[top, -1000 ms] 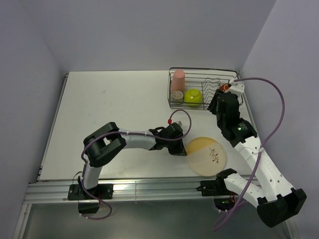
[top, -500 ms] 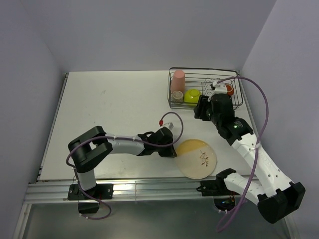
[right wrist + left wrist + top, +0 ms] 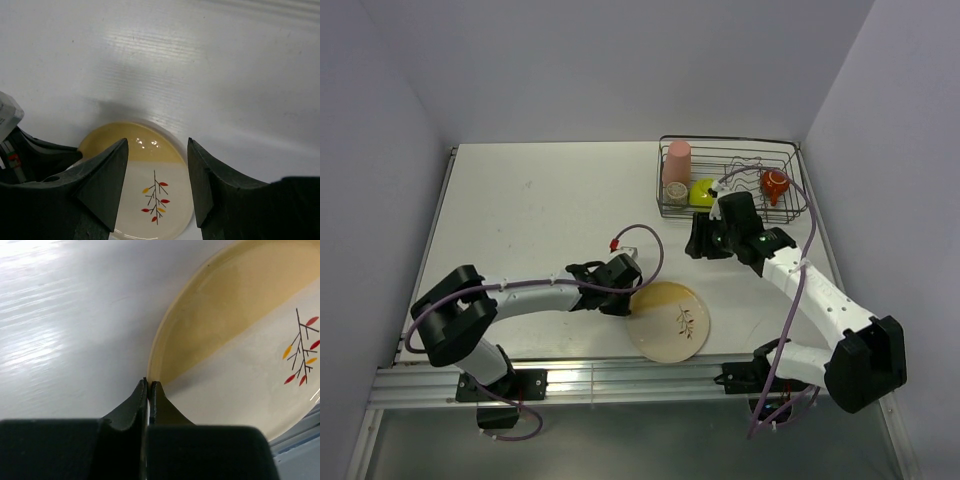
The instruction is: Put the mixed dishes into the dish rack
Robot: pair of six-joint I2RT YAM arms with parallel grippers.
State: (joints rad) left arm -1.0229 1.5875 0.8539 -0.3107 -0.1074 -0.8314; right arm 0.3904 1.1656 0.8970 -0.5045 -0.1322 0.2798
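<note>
Looks like the plate is the last piece to go. The pink tumbler (image 3: 677, 160), tiny greyish cup (image 3: 676, 192), lime-green bowl (image 3: 703, 192) and orange mug (image 3: 775, 183) are all sitting in the wire dish rack (image 3: 720, 138).

The left hand (image 3: 149, 382) is low on the counter (image 3: 540, 220), with its fingers pressed together on the rim of the big pale-yellow plate (image 3: 235, 330). As far as I can tell it has the edge pinched. The plate lies flat and spreads out ahead and to the right of those fingertips, close to the counter's near edge.

The right hand (image 3: 157, 141) is about half open, gripping nothing. It hangs above the counter and looks down at the plate (image 3: 155, 165), which shows right between its two fingers. The rack is behind it.

My guess is the next move is getting that rim up off the counter so the plate can be stood on edge in the rack's wavy slots, maybe with the right hand taking it.

Nice plate, by the way: glossy, with a shallow raised rim and a little twig with red and yellow leaves.
</note>
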